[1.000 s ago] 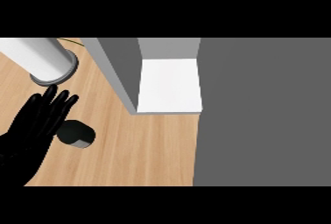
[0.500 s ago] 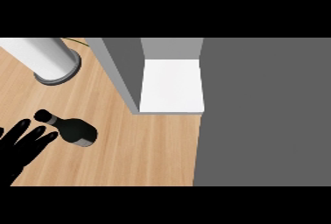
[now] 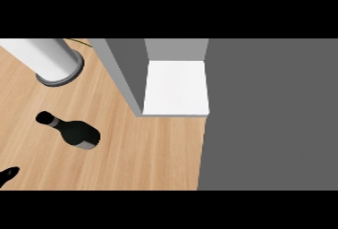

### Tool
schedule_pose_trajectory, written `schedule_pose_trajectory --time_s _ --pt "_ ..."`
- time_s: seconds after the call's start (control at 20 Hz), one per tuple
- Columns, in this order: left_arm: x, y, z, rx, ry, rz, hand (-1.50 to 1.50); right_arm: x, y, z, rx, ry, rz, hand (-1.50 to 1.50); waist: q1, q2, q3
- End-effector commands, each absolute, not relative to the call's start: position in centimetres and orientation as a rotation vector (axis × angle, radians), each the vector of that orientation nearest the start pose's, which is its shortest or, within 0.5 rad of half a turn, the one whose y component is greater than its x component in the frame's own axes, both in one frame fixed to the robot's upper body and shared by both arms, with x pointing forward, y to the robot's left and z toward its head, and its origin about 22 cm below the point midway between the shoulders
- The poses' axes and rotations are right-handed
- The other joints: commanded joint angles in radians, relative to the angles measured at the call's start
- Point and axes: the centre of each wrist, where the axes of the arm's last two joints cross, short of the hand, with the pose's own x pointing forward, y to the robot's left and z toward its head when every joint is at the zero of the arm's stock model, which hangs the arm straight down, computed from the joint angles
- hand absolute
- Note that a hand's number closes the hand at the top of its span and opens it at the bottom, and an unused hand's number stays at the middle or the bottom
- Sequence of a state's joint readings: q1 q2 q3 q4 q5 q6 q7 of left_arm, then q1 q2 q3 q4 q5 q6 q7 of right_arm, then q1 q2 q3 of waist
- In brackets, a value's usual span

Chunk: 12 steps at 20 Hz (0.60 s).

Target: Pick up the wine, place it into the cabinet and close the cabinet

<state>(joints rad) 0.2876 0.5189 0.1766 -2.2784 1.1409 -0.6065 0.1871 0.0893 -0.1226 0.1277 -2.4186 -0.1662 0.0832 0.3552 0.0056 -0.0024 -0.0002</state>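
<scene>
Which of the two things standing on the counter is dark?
The wine bottle, black and nearer the left hand; the canister behind it is pale grey.

Light wood-grain counter [image 3: 132, 152], glossy dark glass-like wine bottle [image 3: 76, 132], matt white cabinet shelf [image 3: 177, 87], smooth metallic cylinder [image 3: 49, 58].

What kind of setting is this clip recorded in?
Probably a kitchen counter: a wooden countertop, a dark wine bottle on it, and an open cabinet with a white shelf. A white cylinder stands at the back left. Only a fingertip of the left robot hand shows.
</scene>
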Motion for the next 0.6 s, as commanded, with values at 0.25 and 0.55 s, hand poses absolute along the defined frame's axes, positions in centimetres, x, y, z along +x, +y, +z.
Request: schedule_pose_trajectory --time_s 0.25,0.55 --pt "13.3 32.9 17.7 -0.936 -1.824 -0.377 -1.50 14.4 -22.5 19.8 0.245 -1.971 0.215 -1.50 0.000 0.000 0.000" --pt "13.0 32.0 18.1 -0.866 -1.828 -0.311 -1.50 14.1 -21.1 20.4 0.262 -1.967 0.211 -1.50 -0.002 0.001 0.000"
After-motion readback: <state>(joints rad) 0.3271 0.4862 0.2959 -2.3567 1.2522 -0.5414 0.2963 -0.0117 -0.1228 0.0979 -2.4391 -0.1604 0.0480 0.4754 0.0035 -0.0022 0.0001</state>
